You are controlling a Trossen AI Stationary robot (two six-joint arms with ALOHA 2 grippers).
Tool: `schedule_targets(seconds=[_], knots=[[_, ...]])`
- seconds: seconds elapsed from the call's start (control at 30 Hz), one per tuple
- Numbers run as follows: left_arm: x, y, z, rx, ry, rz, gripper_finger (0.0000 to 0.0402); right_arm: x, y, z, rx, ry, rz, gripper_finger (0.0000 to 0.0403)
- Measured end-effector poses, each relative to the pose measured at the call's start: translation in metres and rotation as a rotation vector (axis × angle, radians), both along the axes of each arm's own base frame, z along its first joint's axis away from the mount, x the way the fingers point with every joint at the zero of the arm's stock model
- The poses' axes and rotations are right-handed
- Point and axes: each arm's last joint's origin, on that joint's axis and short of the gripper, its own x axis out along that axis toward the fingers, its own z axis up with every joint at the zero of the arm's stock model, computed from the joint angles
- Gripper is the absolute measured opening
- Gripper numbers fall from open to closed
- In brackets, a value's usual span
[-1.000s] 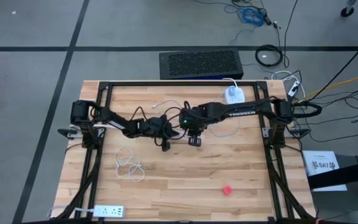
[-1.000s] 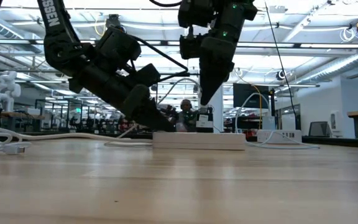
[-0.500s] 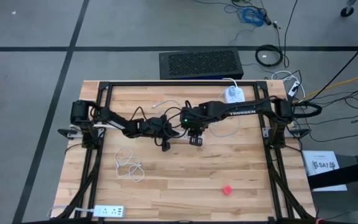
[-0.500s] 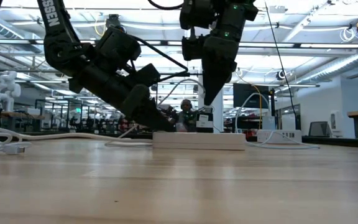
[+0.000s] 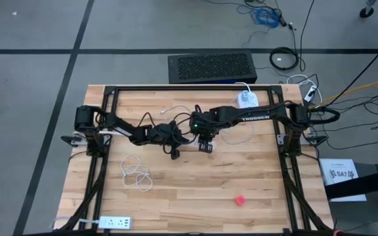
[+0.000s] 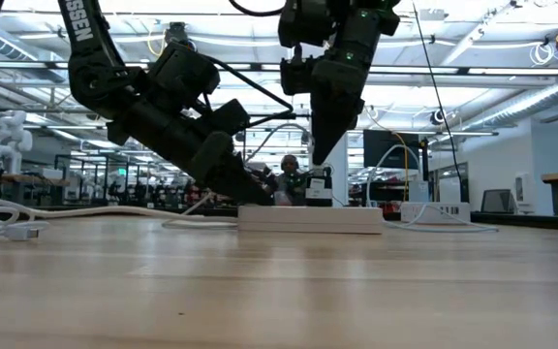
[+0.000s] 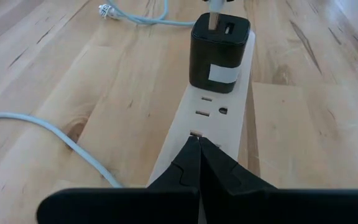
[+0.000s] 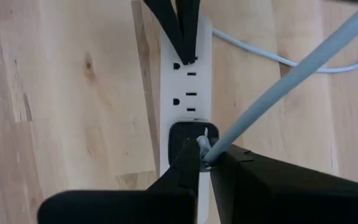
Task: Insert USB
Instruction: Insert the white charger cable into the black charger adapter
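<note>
A white power strip [image 7: 213, 118] lies flat on the wooden table, a black USB charger [image 7: 219, 53] plugged into it. My left gripper [image 7: 199, 138] is shut, its tips down on the strip's top. My right gripper [image 8: 204, 158] stands over the charger [image 8: 190, 132], shut on a USB plug with a pale grey cable [image 8: 278, 87]. In the left wrist view the plug's tip [image 7: 213, 9] meets one charger port; how deep, I cannot tell. In the high view both grippers [image 5: 178, 139] [image 5: 205, 136] meet mid-table over the strip. My left gripper presses its shut fingertips [image 7: 191, 146] on the strip's top face [image 7: 194, 127], near the outlets beside the charger, slanting down from the table's left. The strip lies flat on the table. My right gripper pinches the USB plug [image 8: 202, 144] between its two fingers from above, pointing down. The plug stands upright on the charger's top, and its cable runs off slanting away from the fingers.
A coiled white cable [image 5: 136, 174] lies toward the near left, a second white power strip [image 5: 113, 223] at the near left corner, a small red object [image 5: 240, 200] near right, a white adapter [image 5: 245, 99] at the far edge. Another pale cable [image 7: 55, 137] runs beside the strip.
In the low view my right gripper swayed slightly sideways above the charger and came back; it stays shut on the plug. My left gripper and the strip have kept still.
</note>
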Motion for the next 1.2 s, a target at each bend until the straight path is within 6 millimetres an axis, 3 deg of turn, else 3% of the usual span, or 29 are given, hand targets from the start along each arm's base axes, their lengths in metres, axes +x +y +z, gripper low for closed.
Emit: schedule_targets(seconds=[0.63,0.9,1.2], knots=[[0.000,0.000,0.000,0.000,0.000,0.000,0.0001,-0.002,0.000,-0.001,0.008,0.024,-0.007,0.0002],[0.000,0.000,0.000,0.000,0.000,0.000,0.0001,0.008,0.003,-0.025,0.018,0.074,0.011,0.0002],[0.000,0.000,0.000,0.000,0.002,-0.001,0.0001,0.009,0.005,-0.027,0.014,0.072,0.012,0.0011]])
